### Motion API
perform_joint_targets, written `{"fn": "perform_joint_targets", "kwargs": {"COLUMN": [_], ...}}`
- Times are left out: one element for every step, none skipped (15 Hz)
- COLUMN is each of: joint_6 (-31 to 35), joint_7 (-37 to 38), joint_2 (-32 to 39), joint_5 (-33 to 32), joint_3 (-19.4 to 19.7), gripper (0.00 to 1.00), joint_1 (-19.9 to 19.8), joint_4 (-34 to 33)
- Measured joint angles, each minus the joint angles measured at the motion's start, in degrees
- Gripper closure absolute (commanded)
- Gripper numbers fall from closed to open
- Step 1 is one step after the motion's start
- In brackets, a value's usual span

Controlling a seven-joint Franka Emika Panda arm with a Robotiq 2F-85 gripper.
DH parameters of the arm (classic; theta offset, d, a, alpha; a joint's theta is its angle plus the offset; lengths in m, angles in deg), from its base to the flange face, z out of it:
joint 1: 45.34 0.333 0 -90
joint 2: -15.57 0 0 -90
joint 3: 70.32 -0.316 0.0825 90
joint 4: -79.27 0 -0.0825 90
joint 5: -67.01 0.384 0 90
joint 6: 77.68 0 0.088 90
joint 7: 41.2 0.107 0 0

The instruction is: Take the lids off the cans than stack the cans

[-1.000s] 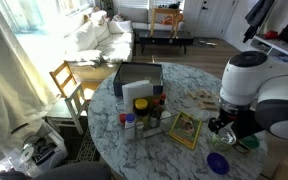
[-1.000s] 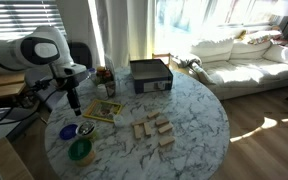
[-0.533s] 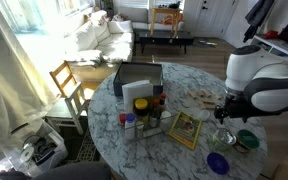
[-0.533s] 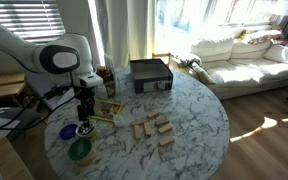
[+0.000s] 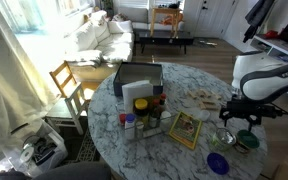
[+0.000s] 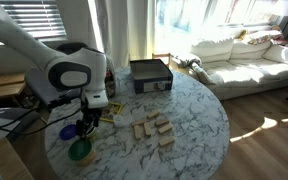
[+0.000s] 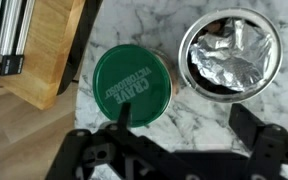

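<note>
In the wrist view a green lid marked "CRAVE" sits on top of a can on the marble table. Next to it stands an open silvery can with torn foil inside. My gripper is open and empty above the gap between them, one finger over the green lid's edge. In both exterior views the gripper hangs over the green lid near the table edge. The blue lid lies flat close by.
A black box and clustered condiment bottles stand mid-table. A yellow booklet and several wooden blocks lie nearby. The table edge and a wooden surface are just beyond the cans.
The arm has swung toward the table edge and lowered, bringing the gripper over the green lid and the open can. The lids and cans have not moved.
</note>
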Motion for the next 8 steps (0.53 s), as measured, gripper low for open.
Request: {"fn": "perform_joint_targets", "kwargs": {"joint_6": [0.4, 0.9, 1.5, 2.0, 2.6, 3.0, 3.5, 3.8], "joint_7": [0.7, 1.2, 1.8, 2.1, 2.3, 2.5, 2.6, 2.6], "joint_2": [0.5, 0.9, 1.5, 1.9, 2.3, 2.7, 3.0, 3.3], "joint_5": [1.4, 2.5, 3.5, 4.2, 4.8, 5.3, 5.7, 6.1], "joint_3": [0.4, 0.9, 1.3, 1.8, 2.2, 2.6, 2.9, 3.2], "gripper": [0.00, 0.00, 0.00, 0.00, 0.13, 0.26, 0.32, 0.42], "joint_1": [-0.1, -0.3, -0.4, -0.5, -0.7, -0.7, -0.7, -0.8], "joint_4": [0.0, 0.0, 0.0, 0.0, 0.0, 0.0, 0.0, 0.0]}}
